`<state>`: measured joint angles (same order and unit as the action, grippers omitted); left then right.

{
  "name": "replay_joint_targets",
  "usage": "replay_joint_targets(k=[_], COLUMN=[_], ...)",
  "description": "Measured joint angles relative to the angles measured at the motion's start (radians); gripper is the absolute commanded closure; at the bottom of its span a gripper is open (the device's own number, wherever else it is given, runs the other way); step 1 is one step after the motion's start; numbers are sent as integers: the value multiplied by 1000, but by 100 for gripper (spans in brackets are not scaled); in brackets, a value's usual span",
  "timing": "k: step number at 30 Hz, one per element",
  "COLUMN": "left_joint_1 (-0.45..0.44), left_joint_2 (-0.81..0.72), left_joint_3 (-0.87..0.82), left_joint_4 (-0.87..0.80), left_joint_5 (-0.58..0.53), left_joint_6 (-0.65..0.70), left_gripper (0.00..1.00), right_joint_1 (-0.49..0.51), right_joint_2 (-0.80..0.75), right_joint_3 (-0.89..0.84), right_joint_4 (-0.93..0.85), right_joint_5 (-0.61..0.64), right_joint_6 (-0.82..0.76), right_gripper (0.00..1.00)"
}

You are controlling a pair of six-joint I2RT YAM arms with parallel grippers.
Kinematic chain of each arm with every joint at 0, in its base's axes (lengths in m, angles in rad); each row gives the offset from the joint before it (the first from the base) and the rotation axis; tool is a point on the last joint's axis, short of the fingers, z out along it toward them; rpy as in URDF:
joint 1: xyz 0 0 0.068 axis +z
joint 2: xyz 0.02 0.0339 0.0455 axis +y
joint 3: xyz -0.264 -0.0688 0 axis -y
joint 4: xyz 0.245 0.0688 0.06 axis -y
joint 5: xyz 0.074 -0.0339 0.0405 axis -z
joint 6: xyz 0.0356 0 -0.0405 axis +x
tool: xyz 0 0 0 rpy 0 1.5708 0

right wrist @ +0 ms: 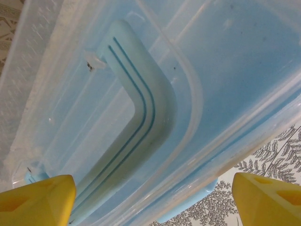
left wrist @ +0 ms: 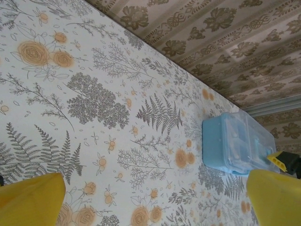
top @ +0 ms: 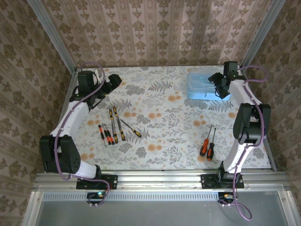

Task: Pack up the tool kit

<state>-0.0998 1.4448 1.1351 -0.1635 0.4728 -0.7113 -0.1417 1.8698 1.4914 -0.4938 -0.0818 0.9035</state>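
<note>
Case [top: 199, 89] lies directly beneath the right gripper [top: 218, 88], jaws spread wide.

A tabletop [top: 164, 117] draped in pale cloth printed with grey ferns and orange flowers spreads out ahead of the left fingers [left wrist: 30, 200]. Well past their tips rises a wall [left wrist: 211, 28] of brown wallpaper with damask stripes, and the same paper lines both sides. Grey metal posts [top: 51, 35] stand at the far corners. An aluminium rail [top: 155, 180] edges the near side. The light is soft and even.

One light-blue case [top: 200, 90], two screwdrivers [top: 203, 147] at right, roughly six more screwdrivers [top: 112, 126] clustered at left.
</note>
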Motion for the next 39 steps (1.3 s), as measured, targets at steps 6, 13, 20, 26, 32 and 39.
replay_joint_targets(k=[6,13,20,26,32,39], left_joint_1=[0,0,0,-2,-7,-18], left_joint_2=[0,0,0,0,0,0], left_joint_3=[0,0,0,0,0,0], left_joint_4=[-3,-3,-3,-3,-3,-3], left_joint_5=[7,11,14,14,26,31], left_joint_6=[0,0,0,0,0,0], left_gripper=[0,0,0,0,0,0], right_joint_1=[0,4,14,24,46,67], right_joint_2=[21,21,5,-52,-166,-208], right_joint_3=[2,-12,-55,-132,-263,-286], right_joint_4=[5,32,73,87,84,22], right_joint_5=[-41,-84,-145,-200,-245,-239], right_joint_6=[19,-8,-62,-110,-188,-295], right_gripper=[17,22,24,26,27,24])
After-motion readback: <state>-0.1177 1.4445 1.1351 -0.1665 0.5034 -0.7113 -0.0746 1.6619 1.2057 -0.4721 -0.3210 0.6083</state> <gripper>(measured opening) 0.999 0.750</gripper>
